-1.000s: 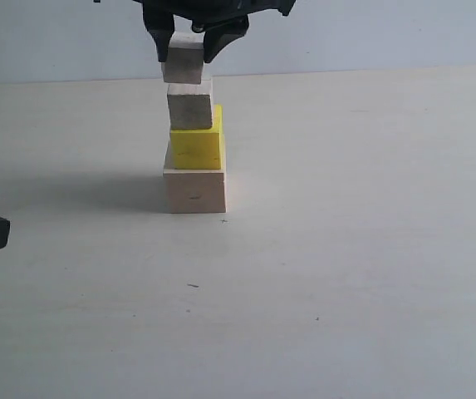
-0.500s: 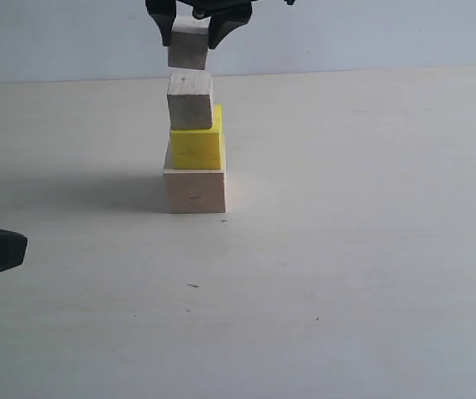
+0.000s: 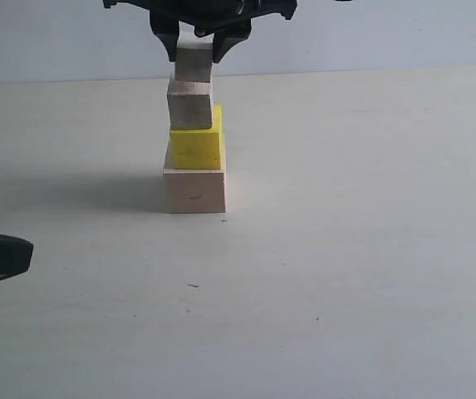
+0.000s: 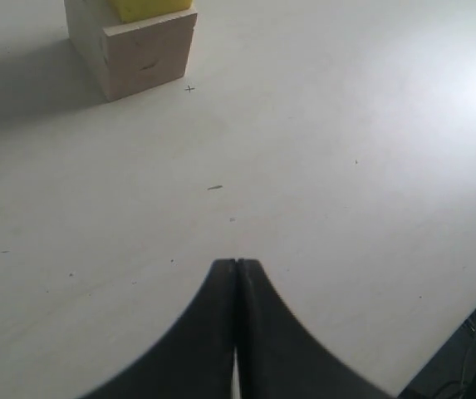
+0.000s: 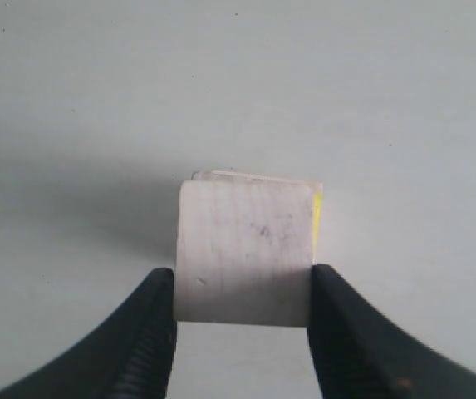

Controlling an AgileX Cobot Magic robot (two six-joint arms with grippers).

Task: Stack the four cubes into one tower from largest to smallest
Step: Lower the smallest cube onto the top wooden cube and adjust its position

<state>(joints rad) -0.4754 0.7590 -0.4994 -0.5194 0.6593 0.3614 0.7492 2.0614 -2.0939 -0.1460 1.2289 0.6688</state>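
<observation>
R claw (image 3: pixel 194 51) clamps tiniest cube (image 3: pixel 193 68) — atop tower (image 3: pixel 196 154).

Take the bright yellow cube (image 3: pixel 196 146) as your marker: under it the base cube (image 3: pixel 194 190) is pale beige wood, directly above it the third cube (image 3: pixel 190 108) is greyer plain wood, and higher still the top cube (image 3: pixel 193 65) is pale pinkish. The right end effector (image 3: pixel 195 51) and left end effector (image 4: pixel 236 274) are black. The bench (image 3: pixel 345 249) is off-white with tiny dark specks.

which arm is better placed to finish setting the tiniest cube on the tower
Right. The right gripper holds the tiniest cube directly over the small wood cube topping the tower. The left gripper sits shut and empty, well above the table, well off to the side.
</observation>
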